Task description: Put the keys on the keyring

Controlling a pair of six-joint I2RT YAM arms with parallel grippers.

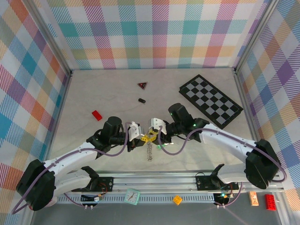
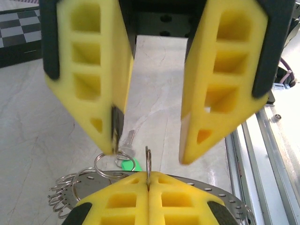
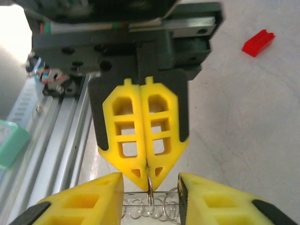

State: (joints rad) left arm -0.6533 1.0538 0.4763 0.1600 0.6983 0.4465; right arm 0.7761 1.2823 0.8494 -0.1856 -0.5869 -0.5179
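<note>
Left gripper (image 2: pixel 148 178): I've got it clamped on the keyring (image 2: pixel 148 157), which stands upright mid-table for threading.
Right gripper (image 3: pixel 150 177): fingers apart, either side of the keyring.
Keys (image 1: pixel 149 152): lying on the table to the right of the keyring.

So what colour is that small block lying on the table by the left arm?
Red. The block shows best in the right wrist view.

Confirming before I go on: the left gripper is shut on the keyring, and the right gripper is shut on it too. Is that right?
Not quite. The left gripper is shut on the keyring, but the right gripper is open, with its fingers standing apart on either side of the ring. The left wrist view shows this most clearly.
</note>
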